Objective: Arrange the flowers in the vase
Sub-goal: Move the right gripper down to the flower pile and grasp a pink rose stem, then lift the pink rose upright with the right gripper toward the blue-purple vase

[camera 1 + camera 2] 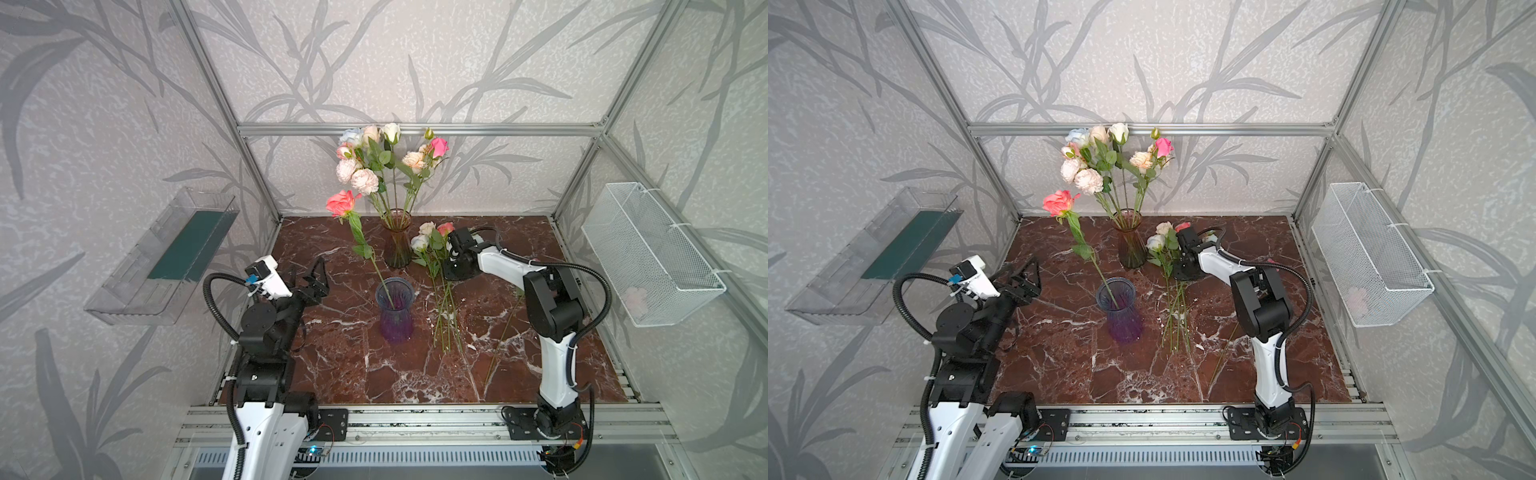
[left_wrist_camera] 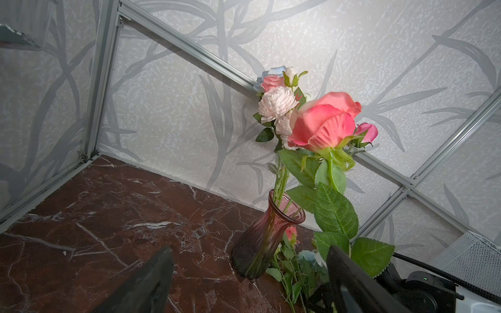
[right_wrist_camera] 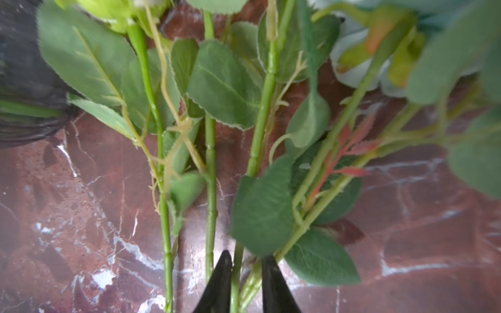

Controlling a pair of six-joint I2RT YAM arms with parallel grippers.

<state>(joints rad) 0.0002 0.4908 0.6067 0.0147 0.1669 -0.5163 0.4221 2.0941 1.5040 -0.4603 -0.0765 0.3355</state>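
Left gripper (image 1: 306, 274) is empty, jaws spread wide, hanging just left of the purple vase (image 1: 395, 316) above the marble tabletop (image 1: 353, 374). The purple vase stands upright mid-table with one coral rose (image 1: 341, 202) in it, stem leaning back-left, head well above the rim. The amber vase (image 1: 397, 247) stands behind it near the back wall and holds a bouquet (image 1: 365, 166) of pink, cream, white and pale-blue heads. Loose flowers (image 1: 441, 299) lie flat on the table right of the purple vase, stems pointing to the front, heads just beside the amber vase. Right gripper (image 3: 248, 267) is down over that bunch, at its leafy upper part. In the right wrist view its fingertips (image 3: 223, 271) sit close together with a couple of green stems between them; cannot tell if they actually pinch. The bunch lies on the marble. One thin stem (image 1: 503, 336) lies apart, further right.
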